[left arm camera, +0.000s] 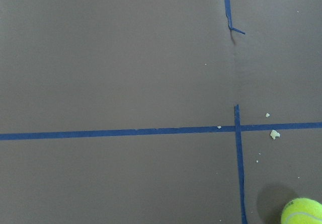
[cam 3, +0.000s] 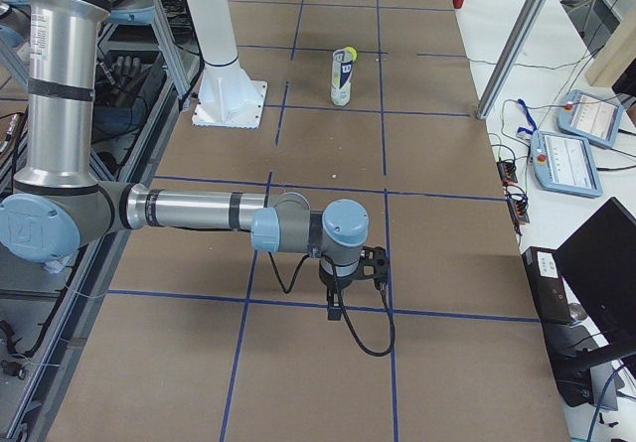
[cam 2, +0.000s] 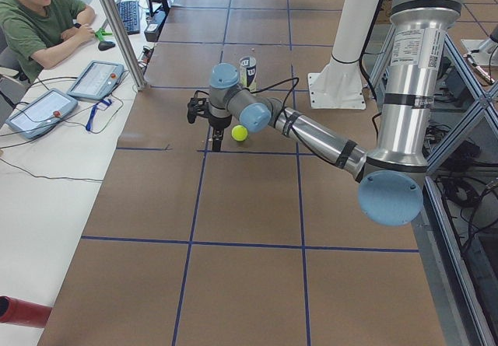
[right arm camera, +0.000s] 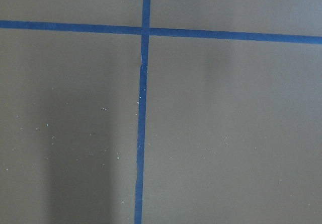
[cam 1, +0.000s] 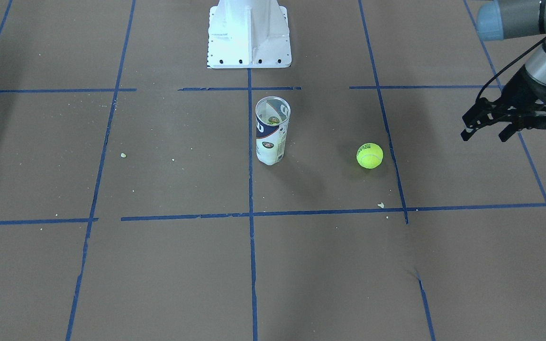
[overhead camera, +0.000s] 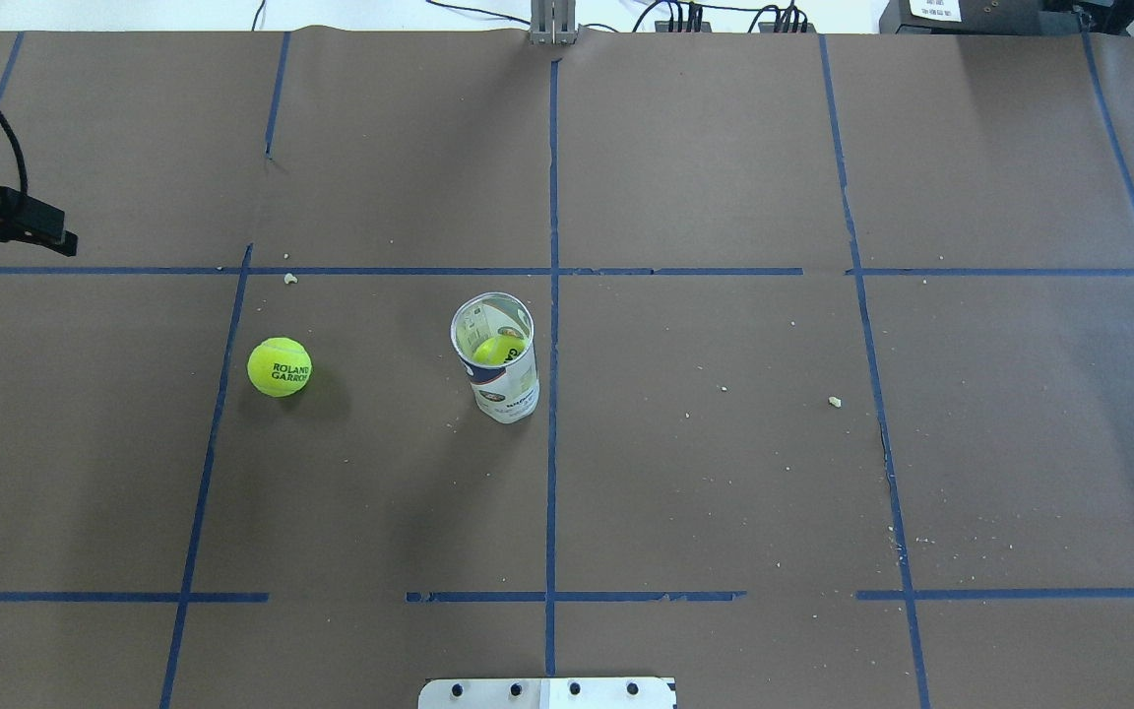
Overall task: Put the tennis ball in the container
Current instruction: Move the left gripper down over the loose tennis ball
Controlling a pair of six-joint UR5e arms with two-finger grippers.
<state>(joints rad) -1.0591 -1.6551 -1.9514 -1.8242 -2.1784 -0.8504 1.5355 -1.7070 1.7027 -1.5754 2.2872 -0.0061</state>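
Observation:
The tennis ball (cam 1: 369,156) (overhead camera: 280,366) lies loose on the brown table, on my left half; the left wrist view catches it at the lower right corner (left arm camera: 302,212). The container (cam 1: 272,130) (overhead camera: 498,359), a clear tube with a white and navy label, stands upright near the table's centre line. A second yellow-green ball (overhead camera: 496,349) shows inside it. My left gripper (cam 1: 486,134) (overhead camera: 11,228) hovers open and empty, well out to the side of the loose ball. My right gripper (cam 3: 348,285) shows only in the exterior right view, far from both; it is open and empty.
The white pedestal base (cam 1: 249,33) (overhead camera: 547,692) stands at the robot's side of the table, behind the tube. Blue tape lines (overhead camera: 552,394) grid the brown paper, with small crumbs (overhead camera: 834,401) scattered about. An operator (cam 2: 39,19) sits at a side desk with tablets (cam 2: 95,79).

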